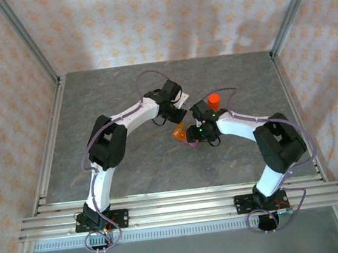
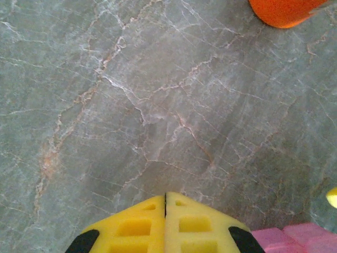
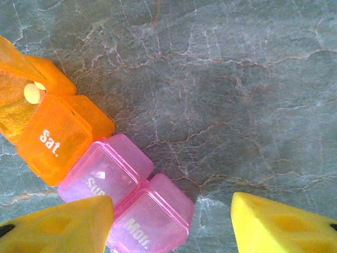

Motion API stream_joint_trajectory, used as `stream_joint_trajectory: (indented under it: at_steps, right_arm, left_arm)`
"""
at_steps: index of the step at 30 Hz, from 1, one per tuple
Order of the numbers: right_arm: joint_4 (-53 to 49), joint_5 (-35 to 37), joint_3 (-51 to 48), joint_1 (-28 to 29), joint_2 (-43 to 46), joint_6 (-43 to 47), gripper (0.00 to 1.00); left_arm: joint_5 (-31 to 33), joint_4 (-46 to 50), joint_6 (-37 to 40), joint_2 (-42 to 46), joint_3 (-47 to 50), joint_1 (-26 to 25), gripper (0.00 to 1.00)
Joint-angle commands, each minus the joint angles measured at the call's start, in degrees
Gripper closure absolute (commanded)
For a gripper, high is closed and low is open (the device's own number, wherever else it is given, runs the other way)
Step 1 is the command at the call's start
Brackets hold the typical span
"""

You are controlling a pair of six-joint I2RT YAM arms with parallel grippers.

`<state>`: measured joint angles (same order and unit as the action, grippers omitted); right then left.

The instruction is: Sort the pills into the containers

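A: How is the left hand (image 2: 165,199)?
B: Fingers pressed together, above bare table (image 2: 131,105).
A: And the right hand (image 3: 171,203)?
B: Fingers apart, gripping nothing. The pink container (image 3: 126,190) lies on the table just by one finger, the orange container (image 3: 55,139) adjoins it, and a pale pill (image 3: 32,94) sits in its open compartment.

- The left arm (image 1: 128,116) rises from its base, bends at the elbow and reaches forward and rightward.
- The left gripper (image 2: 165,199) points down, its yellow fingers pressed flat together.
- The right arm (image 1: 245,127) bends at the elbow and reaches leftward.
- The right gripper (image 3: 172,203) points down, its yellow fingers standing apart.
- In the top view, the two grippers are near each other.
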<state>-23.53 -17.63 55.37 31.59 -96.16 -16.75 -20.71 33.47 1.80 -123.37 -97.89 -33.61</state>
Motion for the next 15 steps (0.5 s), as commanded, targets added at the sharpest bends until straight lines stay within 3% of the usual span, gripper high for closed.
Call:
stream_joint_trajectory:
  at_steps: [1, 15]
  right_arm:
    - [-0.83, 5.23, -0.62, 0.09, -2.72, -1.01, 0.39]
    - [-0.86, 5.67, -0.62, 0.05, -3.27, -1.52, 0.39]
  left_arm:
    - [-1.39, 3.35, 1.49, 3.52, 0.92, -0.76, 1.00]
    - [-1.40, 3.97, 1.28, 6.96, 5.22, -0.93, 1.00]
